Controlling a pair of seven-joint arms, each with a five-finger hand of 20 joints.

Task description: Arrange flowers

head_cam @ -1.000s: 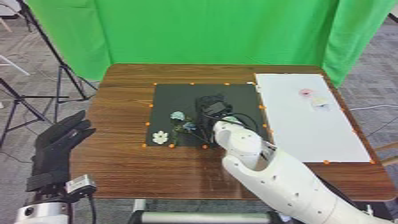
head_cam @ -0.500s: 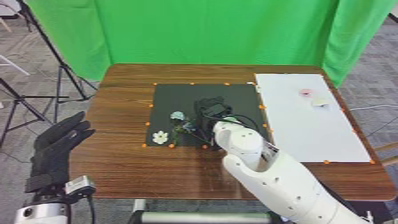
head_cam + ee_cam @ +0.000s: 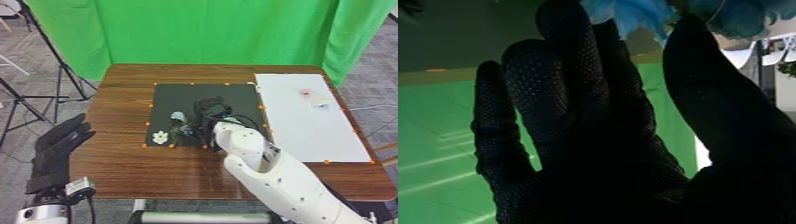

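A blue flower seems ready to set down; the right hand (image 3: 602, 175) seems to hold it at the fingertips, partly open, and should open further next.

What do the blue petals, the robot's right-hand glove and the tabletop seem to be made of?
Blue petals: probably thin cloth, softly translucent with ruffled edges. Right hand: matte, knit-looking glove fabric, from its fine dotted texture. Tabletop: wood or wood-look laminate, brown with streaky grain.

A brown wooden table (image 3: 124, 165) carries a black mat (image 3: 188, 92) and white sheet (image 3: 302, 130).
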